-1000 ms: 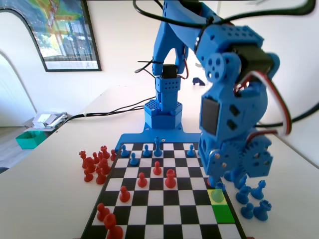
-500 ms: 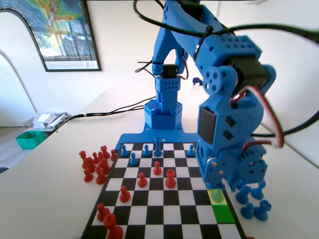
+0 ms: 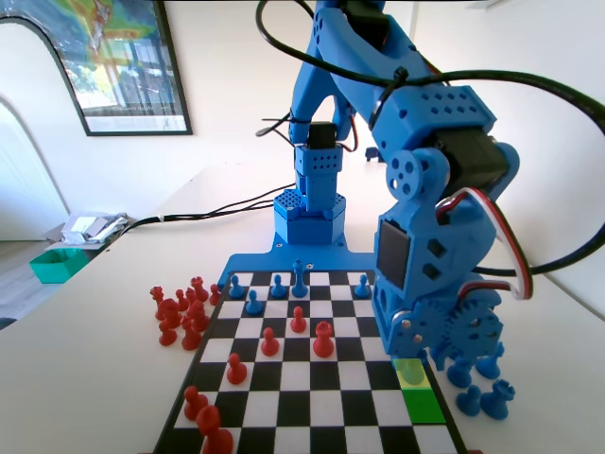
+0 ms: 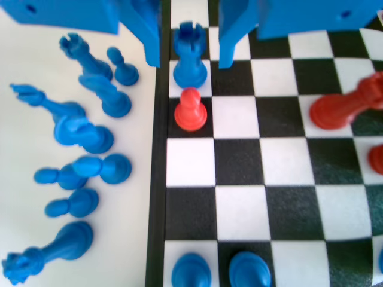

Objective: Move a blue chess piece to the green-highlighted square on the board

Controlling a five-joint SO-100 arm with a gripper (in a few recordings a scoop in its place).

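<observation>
My gripper [image 4: 190, 61] hangs open low over the board [image 4: 239, 203] by its left edge in the wrist view. Its jaws stand on either side of a blue piece with a notched tower top [image 4: 190, 57], a gap showing on each side. A red pawn [image 4: 190, 111] stands one square below it. Two round-headed blue pawns [image 4: 191, 272] sit at the bottom edge. In the fixed view the gripper [image 3: 413, 355] is down at the yellow square [image 3: 411, 371], the arm hiding its jaws. The green-highlighted square [image 3: 423, 405] lies bare, one cell nearer the camera. More blue pawns [image 3: 253, 303] stand on the far rows.
Several blue pieces [image 4: 78, 131] lie and stand on the table just off the board's edge, close to one jaw; in the fixed view this cluster [image 3: 477, 378] is on the right. Red pieces [image 3: 180, 312] crowd the table on the left. A tall red piece [image 4: 341, 107] stands on the board.
The arm's wrist has come down toward the board, settling over the yellow square. No piece has moved.
</observation>
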